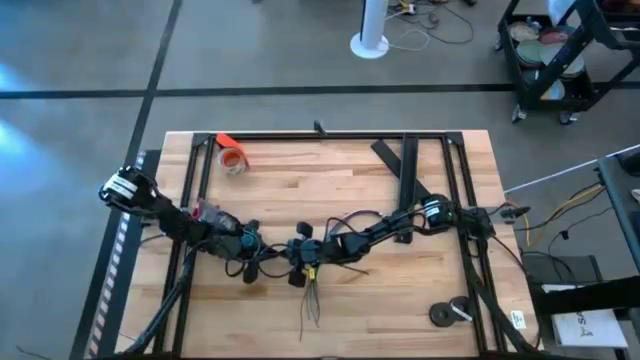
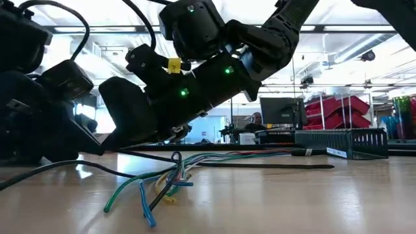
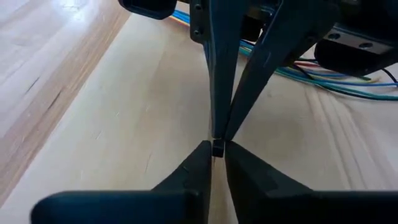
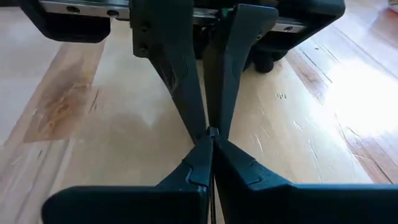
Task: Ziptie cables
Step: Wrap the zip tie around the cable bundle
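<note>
Meeting tip to tip above mid-table, the left gripper and right gripper each pinch narrow on the ziptie, probably threading its tail through the head. The cables lie on the table just below.

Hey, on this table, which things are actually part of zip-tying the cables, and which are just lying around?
For the job: the cables; the ziptie, pinched tip to tip by the left end effector and the right end effector.

Just lying about: the orange tape roll; the flat black strips; the dark round pieces near a table corner.
</note>
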`<move>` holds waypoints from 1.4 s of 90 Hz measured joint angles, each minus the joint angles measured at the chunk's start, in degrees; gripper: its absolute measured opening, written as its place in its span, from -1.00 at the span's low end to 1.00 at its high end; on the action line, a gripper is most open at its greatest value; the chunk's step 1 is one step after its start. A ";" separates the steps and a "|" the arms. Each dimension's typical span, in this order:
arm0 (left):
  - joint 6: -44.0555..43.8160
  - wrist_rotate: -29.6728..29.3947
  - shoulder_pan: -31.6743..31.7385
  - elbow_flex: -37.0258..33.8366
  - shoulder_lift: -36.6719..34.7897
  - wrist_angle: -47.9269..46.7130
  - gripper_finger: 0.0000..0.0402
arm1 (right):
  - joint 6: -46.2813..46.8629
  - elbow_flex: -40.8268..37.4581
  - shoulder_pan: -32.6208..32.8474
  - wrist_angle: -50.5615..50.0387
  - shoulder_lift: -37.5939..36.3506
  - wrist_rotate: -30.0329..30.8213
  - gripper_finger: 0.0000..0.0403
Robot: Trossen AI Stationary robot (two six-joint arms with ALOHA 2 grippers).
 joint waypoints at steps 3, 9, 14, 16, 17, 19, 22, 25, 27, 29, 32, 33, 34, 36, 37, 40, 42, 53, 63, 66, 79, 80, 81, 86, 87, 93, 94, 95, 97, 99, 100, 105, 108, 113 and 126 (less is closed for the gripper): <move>0.39 0.00 0.00 0.00 0.00 0.03 -0.82 | 0.00 0.00 0.00 0.00 0.00 -0.01 -1.00; 1.62 0.02 0.00 0.00 -0.02 0.24 -0.82 | 0.00 0.00 0.00 0.00 0.00 -0.17 -1.00; 2.67 0.07 0.00 -0.02 -0.02 0.67 -0.82 | 0.00 0.00 0.00 0.00 0.00 -0.38 -1.00; 2.97 0.07 0.00 -0.02 -0.01 0.81 -0.82 | 0.00 0.00 0.00 0.00 0.00 -0.38 -1.00; 3.03 0.07 0.00 -0.02 0.00 0.85 -0.83 | 0.00 0.00 0.00 0.00 0.00 -0.38 -1.00; 3.17 0.07 0.00 -0.02 -0.01 0.91 -0.83 | 0.00 0.00 0.00 0.00 0.00 -0.38 -1.00; 3.21 0.07 0.00 -0.04 -0.02 0.93 -0.84 | 0.00 0.00 0.00 0.02 0.00 -0.38 -1.00; 3.07 0.07 0.00 -0.04 0.00 0.91 -0.85 | 0.00 0.00 0.00 0.02 0.00 -0.38 -1.00; 3.01 0.08 0.00 -0.04 -0.01 0.90 -0.86 | 0.00 0.00 0.00 0.00 0.00 -0.38 -1.00; 2.86 0.07 0.00 -0.04 -0.02 0.89 -0.87 | 0.00 0.00 0.00 0.00 0.00 -0.38 -1.00; 2.80 0.09 0.00 -0.04 0.00 0.90 -0.88 | 0.00 0.00 0.00 0.00 0.00 -0.38 -1.00; 2.80 0.09 0.00 -0.04 0.00 0.91 -0.88 | 0.00 0.00 0.01 0.00 0.00 -0.38 -1.00; 2.79 0.09 0.00 -0.04 -0.02 0.91 -0.88 | 0.00 0.00 0.02 0.00 0.00 -0.38 -1.00; 2.80 0.09 0.00 -0.04 -0.02 0.91 -0.88 | 0.00 0.00 0.02 0.00 0.00 -0.38 -1.00; 2.79 0.09 0.00 -0.04 -0.02 0.91 -0.89 | 0.00 0.00 0.02 0.00 0.00 -0.38 -1.00; 2.76 0.09 0.00 -0.04 -0.01 0.91 -0.89 | 0.00 0.00 0.02 0.00 0.00 -0.38 -1.00; 2.72 0.09 0.00 -0.04 0.00 0.89 -0.89 | 0.00 0.00 0.02 0.00 0.00 -0.38 -1.00; 1.80 0.09 0.00 -0.04 -0.01 0.91 -0.89 | 0.00 0.00 0.02 0.00 0.00 -0.40 -1.00; 0.62 0.12 0.00 -0.04 -0.01 0.84 -0.95 | 0.00 0.00 0.02 -0.02 0.00 -0.66 -1.00; 0.19 0.15 0.00 -0.04 -0.02 0.72 -0.97 | 0.09 0.00 0.00 -0.07 0.00 -0.75 -1.00; -1.79 0.13 0.00 -0.04 -0.02 0.61 -0.99 | 0.10 0.00 0.00 -0.55 0.00 -0.84 -1.00; -1.99 0.13 0.00 -0.04 -0.02 0.61 -0.99 | 0.05 0.01 0.00 -0.59 0.00 -0.84 -0.99; -2.19 0.13 0.00 -0.04 -0.02 0.61 -0.99 | 0.00 0.02 0.00 -0.63 0.00 -0.84 -0.99; -3.30 0.13 0.05 -0.04 -0.02 0.60 -0.99 | -0.83 0.02 0.02 -0.94 0.00 -0.82 -0.95; -3.54 0.13 0.06 -0.04 -0.02 0.59 -0.99 | -1.15 0.03 0.03 -1.04 0.00 -0.81 -0.94; -5.17 0.13 0.19 -0.04 -0.02 0.56 -0.99 | -2.81 0.07 0.09 -1.96 -0.14 -0.81 -0.86; -5.47 0.13 0.20 -0.04 -0.02 0.56 -0.99 | -3.17 0.07 0.10 -2.23 -0.21 -0.80 -0.84; -5.76 0.11 0.22 -0.02 -0.02 0.56 -0.99 | -3.43 0.07 0.11 -2.46 -0.26 -0.81 -0.82; -6.34 0.00 0.23 -0.02 -0.05 0.62 -0.99 | -3.87 0.07 0.15 -2.81 -0.30 -0.85 -0.78; -6.89 -0.07 0.28 0.01 -0.10 0.68 -0.99 | -4.56 0.07 0.20 -3.06 -0.32 -0.84 -0.74; -7.16 -0.07 0.28 0.02 -0.11 0.72 -0.99 | -4.88 0.07 0.23 -3.25 -0.36 -0.84 -0.72; -8.47 -0.09 0.37 0.04 -0.11 0.70 -0.99 | -6.58 0.07 0.42 -5.16 -0.82 -0.57 -0.60; -9.22 -0.14 0.40 0.04 -0.11 0.63 -0.99 | -7.36 0.07 0.57 -5.88 -1.03 0.34 -0.53; -10.96 -0.20 0.64 0.04 -0.11 0.65 -1.00 | -9.34 0.31 0.85 -7.62 -1.55 2.25 -0.42; -15.65 -0.20 1.27 0.04 -0.11 1.50 -1.00 | -13.46 0.59 1.96 -9.68 -1.92 8.93 -0.26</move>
